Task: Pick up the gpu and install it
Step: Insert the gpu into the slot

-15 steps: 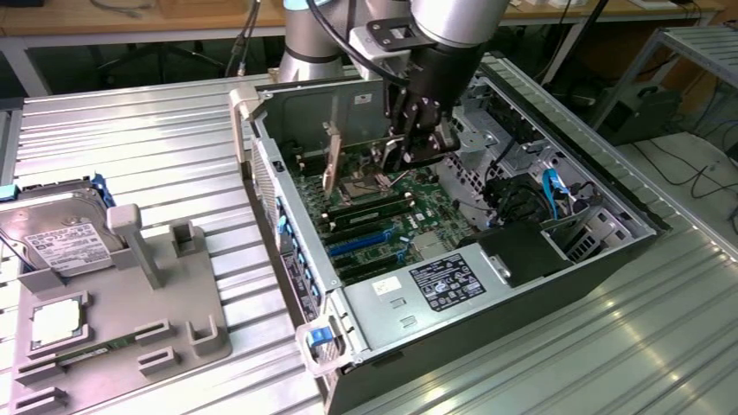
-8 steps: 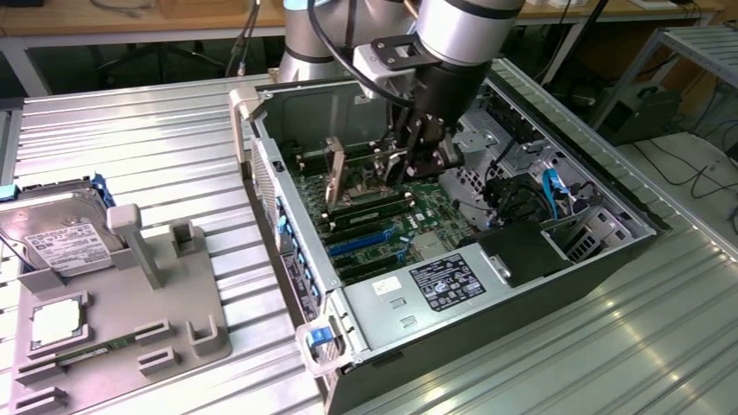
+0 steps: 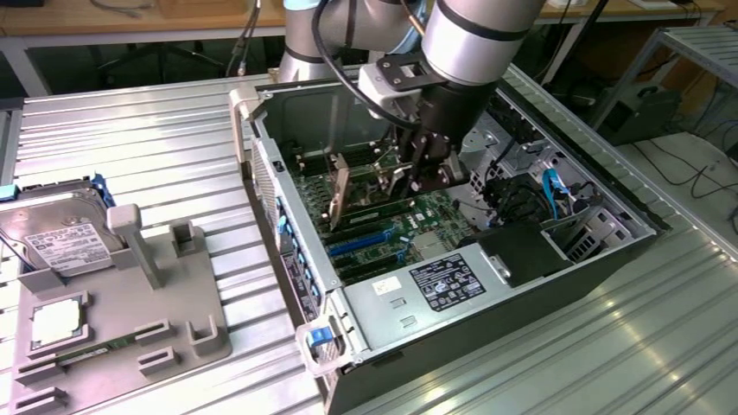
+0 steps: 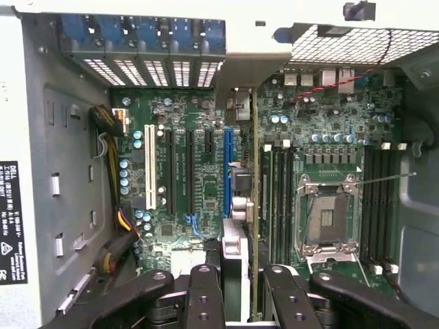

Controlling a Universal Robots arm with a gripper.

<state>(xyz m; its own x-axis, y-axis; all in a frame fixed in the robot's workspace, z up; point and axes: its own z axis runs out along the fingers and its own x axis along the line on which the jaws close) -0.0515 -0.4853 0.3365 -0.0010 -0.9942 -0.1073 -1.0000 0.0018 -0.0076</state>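
Note:
The gpu stands on edge inside the open computer case, with its board running from my fingers toward the rear slot openings. In the exterior view the gpu rises upright over the green motherboard. My gripper is shut on the card, one dark finger on each side of its near end. It hangs beside the long blue slot. I cannot tell whether the card's lower edge sits in a slot. In the exterior view my gripper reaches down into the middle of the case.
A boxy silver hard drive and a small square processor chip rest on the grey fixture at the exterior view's left. The power supply, an empty processor socket, memory slots and cable bundles crowd the case.

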